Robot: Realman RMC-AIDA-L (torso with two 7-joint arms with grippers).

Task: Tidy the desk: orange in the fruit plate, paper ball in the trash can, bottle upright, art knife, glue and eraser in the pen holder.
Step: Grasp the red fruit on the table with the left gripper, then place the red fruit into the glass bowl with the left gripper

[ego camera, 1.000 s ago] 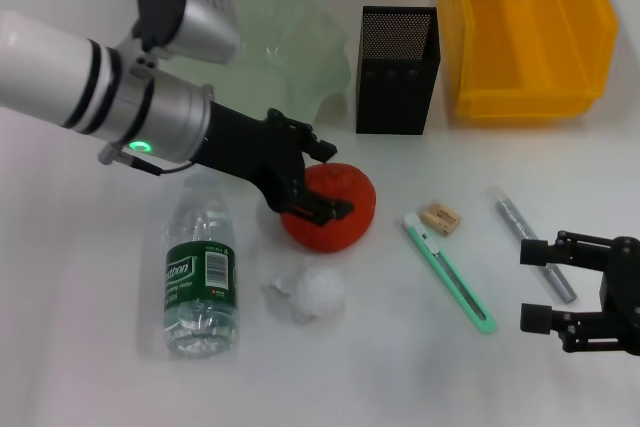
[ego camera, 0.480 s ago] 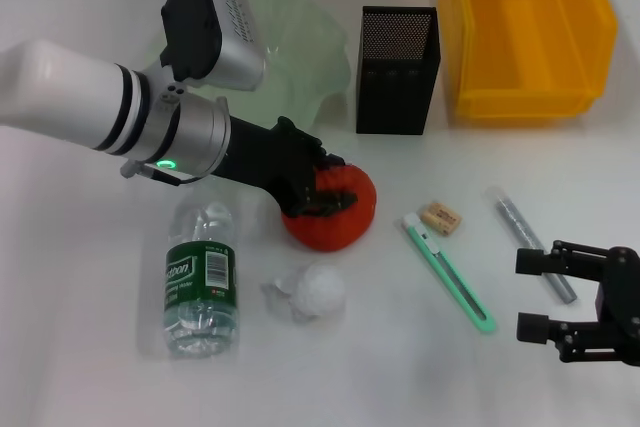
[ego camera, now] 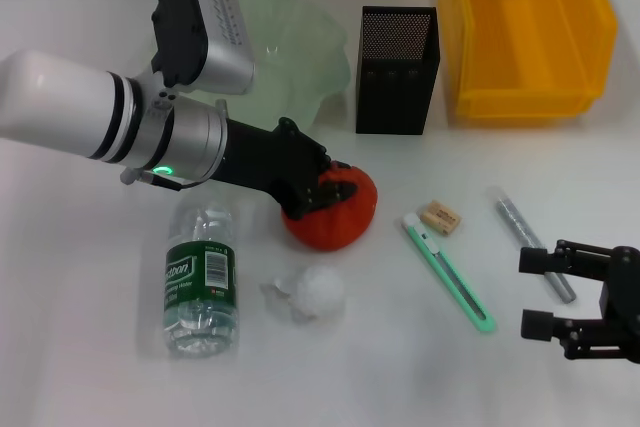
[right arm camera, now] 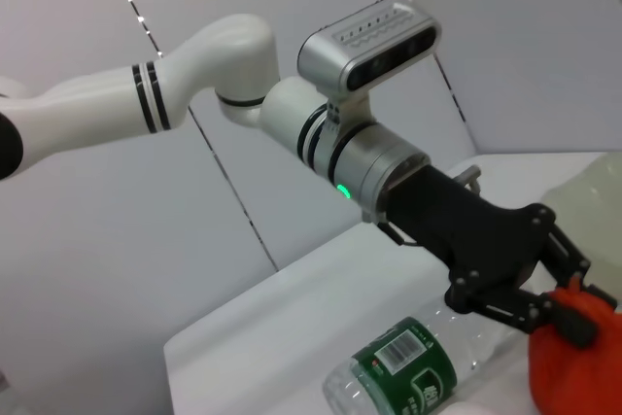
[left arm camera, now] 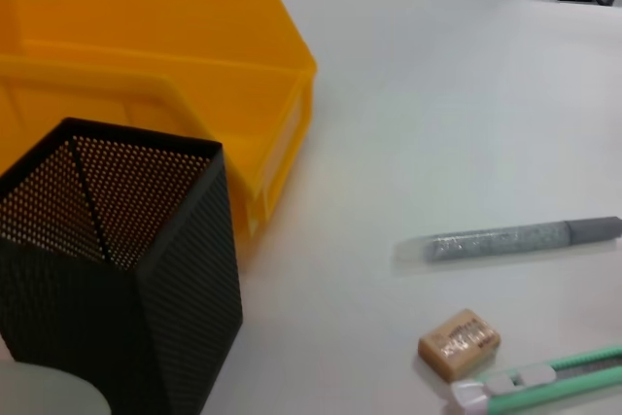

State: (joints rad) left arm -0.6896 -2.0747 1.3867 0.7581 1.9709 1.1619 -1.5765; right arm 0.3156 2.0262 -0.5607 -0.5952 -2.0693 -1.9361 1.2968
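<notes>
My left gripper [ego camera: 322, 190] is shut on the top of the orange [ego camera: 337, 219], which rests on the table in front of the pale green fruit plate [ego camera: 300, 47]. The right wrist view shows the same grip [right arm camera: 564, 303] on the orange [right arm camera: 573, 366]. The bottle [ego camera: 202, 282] lies on its side, with the paper ball [ego camera: 312, 292] beside it. The green art knife [ego camera: 450, 272], the eraser [ego camera: 440, 218] and the grey glue stick [ego camera: 530, 242] lie right of the orange. My right gripper [ego camera: 522, 292] is open and empty, just right of the knife.
The black mesh pen holder [ego camera: 397, 72] stands behind the orange, with a yellow bin [ego camera: 525, 27] to its right. The left wrist view shows the pen holder [left arm camera: 117, 259], bin [left arm camera: 146, 55], glue stick [left arm camera: 515, 240], eraser [left arm camera: 460, 342] and knife [left arm camera: 535, 386].
My left gripper's fingers have closed in on the orange, and the wrist has turned. The right gripper has barely moved.
</notes>
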